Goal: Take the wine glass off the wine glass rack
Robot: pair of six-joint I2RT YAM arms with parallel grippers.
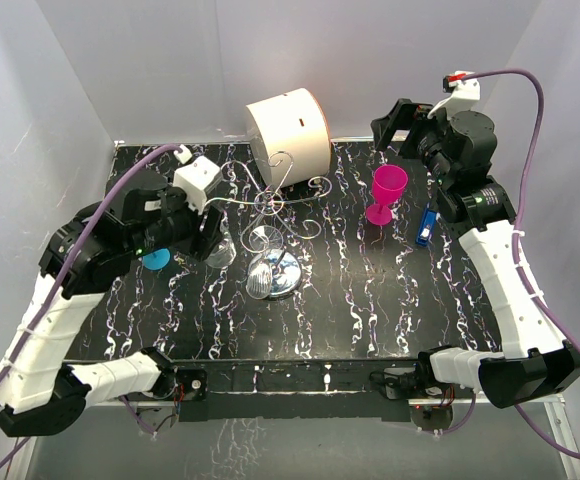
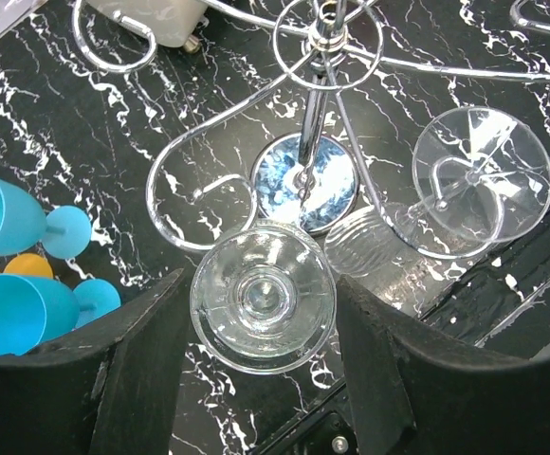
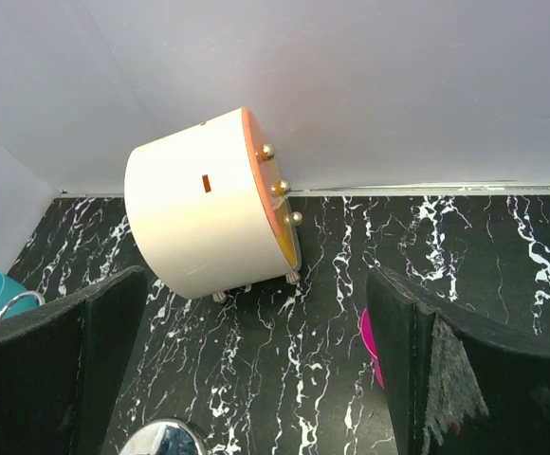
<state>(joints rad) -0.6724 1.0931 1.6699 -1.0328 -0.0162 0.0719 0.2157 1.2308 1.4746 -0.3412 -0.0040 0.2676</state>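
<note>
Gripping the clear wine glass (image 2: pixel 263 296), slide your left gripper (image 2: pixel 262 282) slowly from the silver wire rack (image 2: pixel 315 109) toward the left edge of the black table (image 1: pixel 370 320).

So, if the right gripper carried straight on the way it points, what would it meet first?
Probably the white drum lying on its side: the right gripper frames it between open jaws. Depth is unclear, so the table could come first.

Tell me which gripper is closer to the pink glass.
Right. The right gripper is just behind the pink glass, open. The left gripper is across the rack, gripping a clear glass.
</note>
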